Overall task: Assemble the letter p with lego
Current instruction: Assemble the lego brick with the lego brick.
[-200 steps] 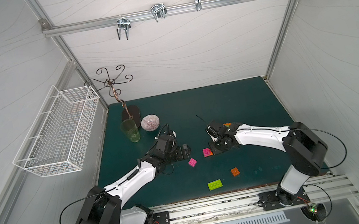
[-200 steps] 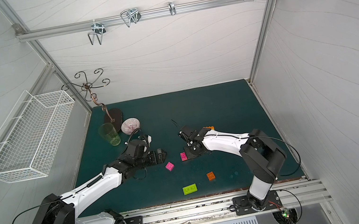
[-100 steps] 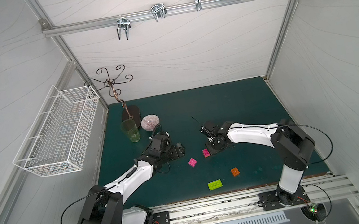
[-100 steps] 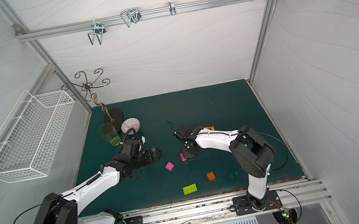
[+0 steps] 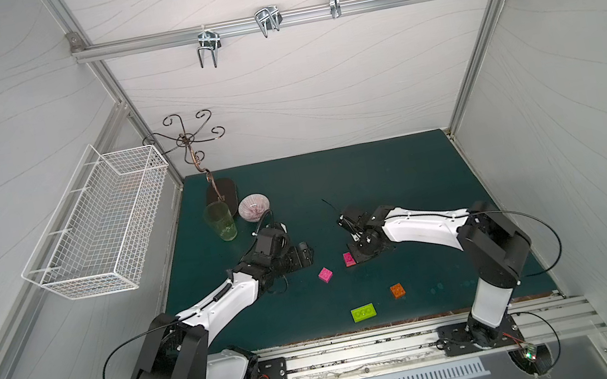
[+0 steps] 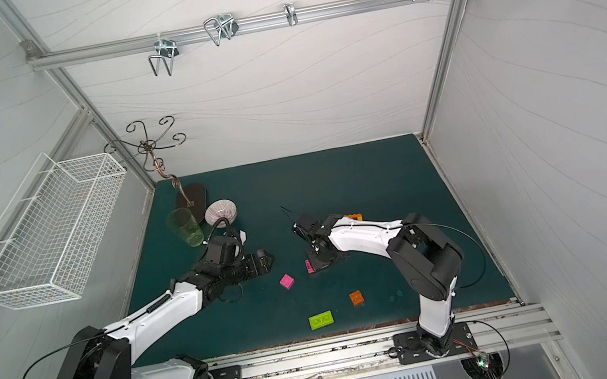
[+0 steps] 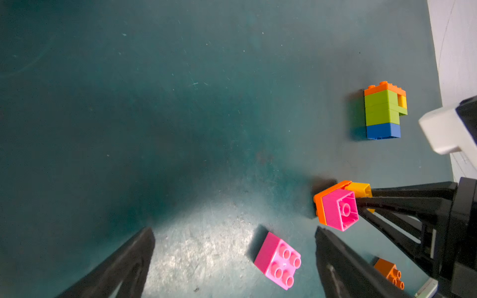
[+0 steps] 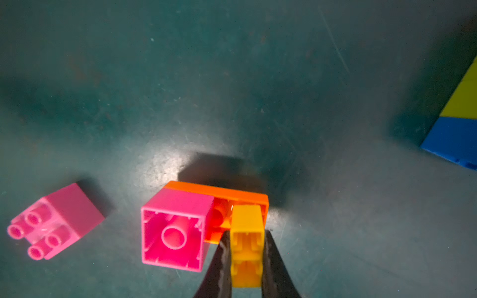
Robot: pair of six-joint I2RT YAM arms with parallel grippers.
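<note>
Left wrist view shows the left hand point(image 7: 233, 232) with its fingers spread wide and nothing in them, low over the green surface point(image 7: 154, 116). The loose magenta brick point(image 7: 277, 260), its four studs showing, serves as marker for everything else. In both top views the left hand sits near it on the left and a little farther back, not touching it.

Just right of that brick, the right hand point(image 8: 246, 232) is clamped on a yellow brick point(image 8: 246, 258), pinching its two long sides. The yellow brick is pressed onto an orange piece point(image 8: 219, 192). A second magenta brick point(image 8: 175, 232) is joined to the same orange piece beside it, with its hollow underside facing the right wrist camera. Whether this little cluster rests on the surface or hangs just above it cannot be told.

Farther right and back from the marker brick is the main stack point(image 7: 382, 111): orange at one end, two lime layers, blue at the other end, and a yellow bit at the side. Toward the front edge from the marker lie a lime oblong brick point(image 5: 363, 312) and a small orange brick point(image 5: 397, 290).

The step in hand looks like joining sub-parts of the lego letter. Next, the cluster probably needs carrying to the stack and lining up stud to socket before pressing. The empty left hand is free to brace the stack.
</note>
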